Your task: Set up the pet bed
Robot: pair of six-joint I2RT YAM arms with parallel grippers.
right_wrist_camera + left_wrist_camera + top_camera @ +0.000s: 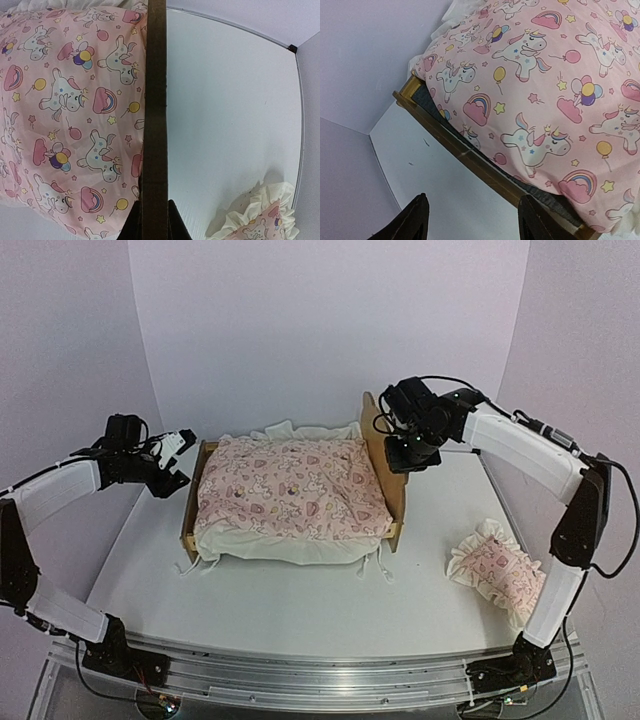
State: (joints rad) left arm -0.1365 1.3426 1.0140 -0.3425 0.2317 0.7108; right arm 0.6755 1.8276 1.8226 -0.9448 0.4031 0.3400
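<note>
Mid-surface (300, 600): pet bed (390, 495), quilt (290, 485) spread on it; pillow (497, 570) well apart, seemingly unplaced; right tool (155, 225) clenched on headboard (155, 100); left tool (475, 225) released, empty, beside the frame.

This place is a robot laboratory cell, not a home. Plain pale walls (320, 330) close a white table (300, 610) on three sides. The left arm (60, 490) and the right arm (520, 445) are bolted to an aluminium rail (320, 680) at its near edge, with black cables (636, 525) hanging loose. A small pet bed (393, 490) stands on the table.
</note>
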